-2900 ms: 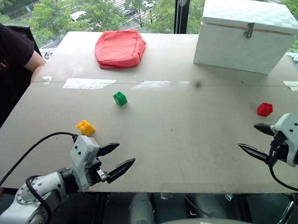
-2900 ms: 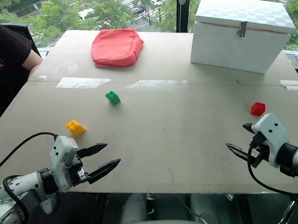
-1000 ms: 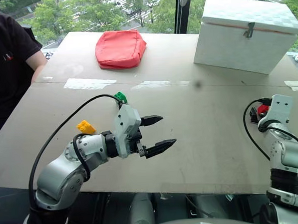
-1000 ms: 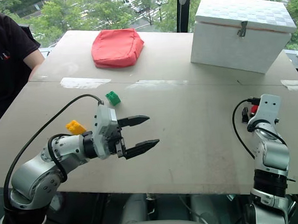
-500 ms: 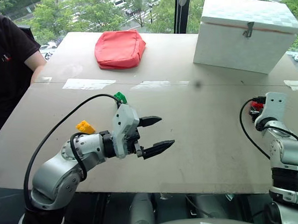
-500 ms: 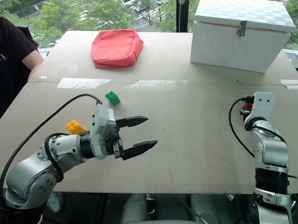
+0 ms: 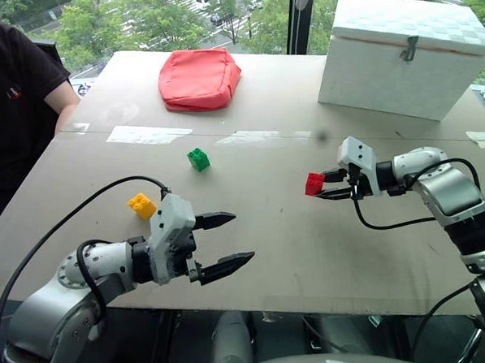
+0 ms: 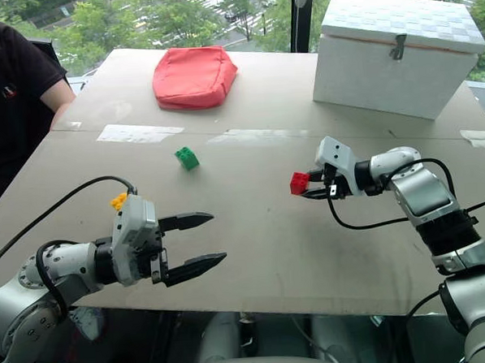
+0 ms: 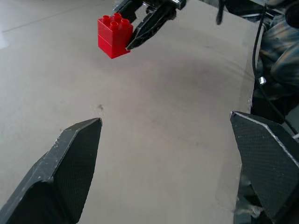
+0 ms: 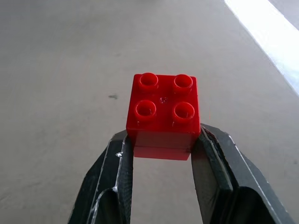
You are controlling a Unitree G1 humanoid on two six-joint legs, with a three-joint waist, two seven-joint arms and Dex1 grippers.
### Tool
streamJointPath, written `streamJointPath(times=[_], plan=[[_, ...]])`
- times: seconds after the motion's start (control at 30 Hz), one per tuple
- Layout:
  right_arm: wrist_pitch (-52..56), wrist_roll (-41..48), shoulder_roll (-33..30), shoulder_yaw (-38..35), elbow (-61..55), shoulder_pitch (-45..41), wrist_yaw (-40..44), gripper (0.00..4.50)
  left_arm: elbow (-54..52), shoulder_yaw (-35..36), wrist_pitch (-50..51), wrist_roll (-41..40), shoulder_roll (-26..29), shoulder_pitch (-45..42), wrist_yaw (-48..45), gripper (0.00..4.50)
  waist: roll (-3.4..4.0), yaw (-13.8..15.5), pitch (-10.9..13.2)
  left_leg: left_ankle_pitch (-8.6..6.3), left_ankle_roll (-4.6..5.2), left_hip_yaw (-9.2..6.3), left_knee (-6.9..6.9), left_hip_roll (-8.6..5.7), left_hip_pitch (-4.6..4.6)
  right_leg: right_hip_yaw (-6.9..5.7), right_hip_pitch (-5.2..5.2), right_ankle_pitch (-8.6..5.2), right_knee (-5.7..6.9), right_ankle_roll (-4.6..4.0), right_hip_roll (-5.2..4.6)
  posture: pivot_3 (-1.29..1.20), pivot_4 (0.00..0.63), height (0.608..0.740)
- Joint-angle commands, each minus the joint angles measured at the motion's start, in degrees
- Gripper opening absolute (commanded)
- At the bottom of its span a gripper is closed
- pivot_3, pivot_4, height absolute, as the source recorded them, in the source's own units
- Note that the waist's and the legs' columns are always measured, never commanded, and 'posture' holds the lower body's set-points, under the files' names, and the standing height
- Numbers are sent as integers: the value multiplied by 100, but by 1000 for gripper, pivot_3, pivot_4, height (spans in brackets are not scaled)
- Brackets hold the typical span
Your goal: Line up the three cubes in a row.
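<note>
The red cube (image 7: 314, 183) hangs just above the table, right of centre, studs up, pinched between the black fingers of my right gripper (image 7: 321, 185), which points to the left. It also shows in the right wrist view as the red cube (image 10: 163, 114), and in the left wrist view as the red cube (image 9: 113, 36). The green cube (image 7: 197, 159) rests on the table left of centre. Nearer and further left lies the yellow cube (image 7: 141, 205), beside my left arm. My left gripper (image 7: 241, 237) hovers open over the near table, holding nothing.
A large red pouch (image 7: 198, 78) lies at the back left and a big white box (image 7: 406, 51) stands at the back right. A person in a dark shirt (image 7: 14, 96) sits at the table's left edge. The table's front edge (image 7: 314, 308) is near my left gripper.
My right gripper has shut on the red cube, lifted it and swung it left towards the table's middle. My left gripper has drawn back and left, still open.
</note>
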Motion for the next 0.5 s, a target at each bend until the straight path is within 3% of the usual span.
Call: streamJointPath(times=[0.03, 0.5], plan=[[-746, -255, 182, 122, 778, -457, 549, 1269, -129, 278, -189, 3, 27, 121, -37, 4500, 0, -6, 1, 0, 0, 0, 0, 0, -1, 1, -1, 0, 0, 0, 0, 0, 150, 740], [-1555, -774, 681, 126, 1987, -973, 971, 1269, -149, 701, -349, 8, 104, 540, -161, 4500, 4, -42, 3, -3, -9, 11, -4, 2, 0, 0, -4, 2, 3, 1, -2, 0, 150, 740]])
